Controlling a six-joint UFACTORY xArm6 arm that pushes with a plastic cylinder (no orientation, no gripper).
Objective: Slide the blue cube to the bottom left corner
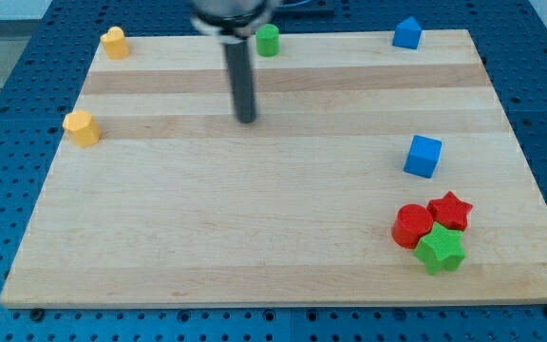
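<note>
The blue cube point(424, 156) lies at the view's right, a little below mid-height of the wooden board point(254, 237). My tip point(246, 120) is the lower end of the dark rod, which comes down from the view's top centre. The tip stands well to the left of the blue cube and slightly higher in the view, apart from every block. The board's bottom left corner point(12, 296) is far from both.
A second blue block point(406, 33) with a peaked top sits at the top right. A green block point(268, 40) is at top centre, just right of the rod. Two yellow blocks point(114, 43) point(82, 127) sit at the left. A red cylinder point(412, 226), red star point(450, 210) and green star point(441, 250) cluster at the bottom right.
</note>
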